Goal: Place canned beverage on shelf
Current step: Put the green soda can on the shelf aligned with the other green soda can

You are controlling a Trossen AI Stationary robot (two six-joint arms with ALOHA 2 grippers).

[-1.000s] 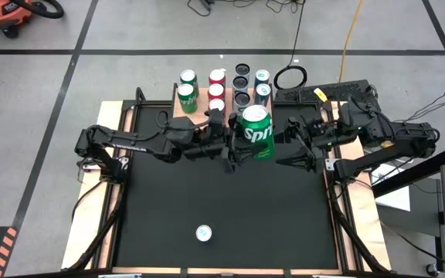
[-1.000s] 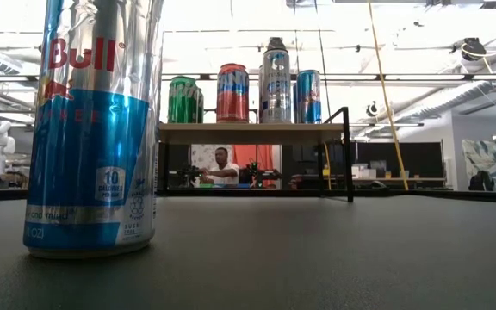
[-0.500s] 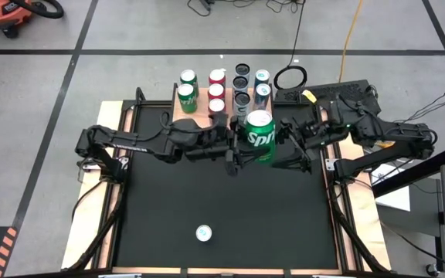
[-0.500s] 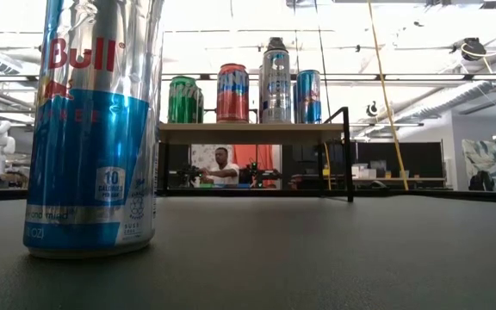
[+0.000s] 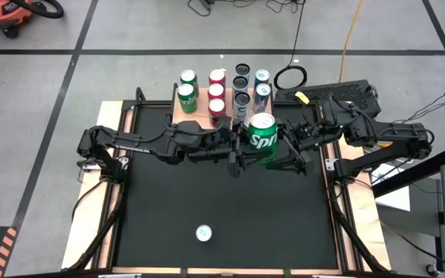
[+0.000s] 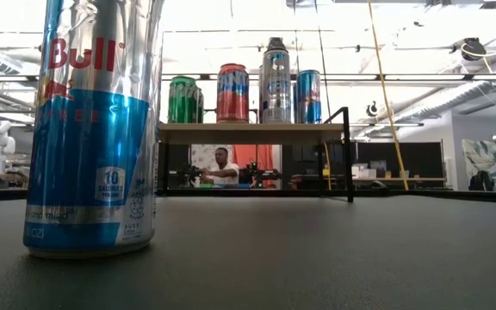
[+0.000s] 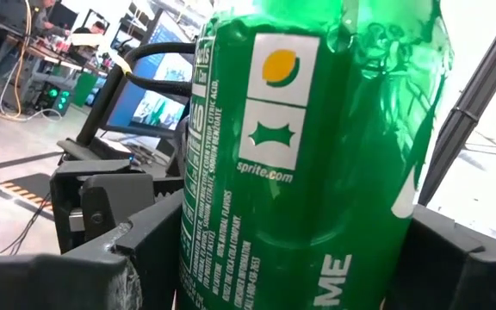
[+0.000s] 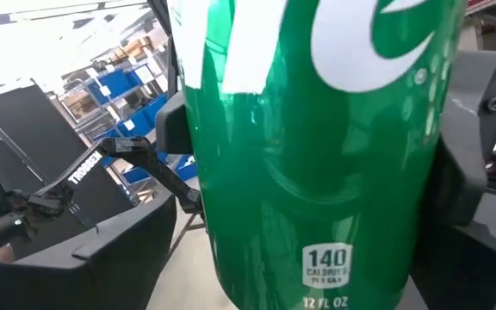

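A green Sprite can (image 5: 259,137) hangs in the air above the far middle of the black table, just in front of the shelf (image 5: 199,116). My left gripper (image 5: 240,147) reaches in from the left and is shut on it. My right gripper (image 5: 283,145) comes from the right, open, with one finger (image 8: 127,250) on either side of the can (image 8: 317,129). The shelf (image 6: 248,132) is a light-wood board on thin black legs, and several cans stand on it. My left gripper pinches the can's side wall (image 7: 209,250) between its two fingers, about halfway up. The fingers come nearly level from the table's left. The can stands roughly upright in the hold, lifted clear of the table. Whether my right gripper touches the can, I cannot tell.
A tall silver-and-blue Red Bull can (image 5: 203,232) stands alone near the table's front edge and fills the left of the low view (image 6: 93,129). A person sits in the room beyond the shelf (image 6: 222,165). Cables and a keyboard lie behind the table's far right corner.
My right gripper has moved toward the table's left, up to the Sprite can, so that its open fingers now reach around the can's right side. The can stays held in my left gripper at about the same place.
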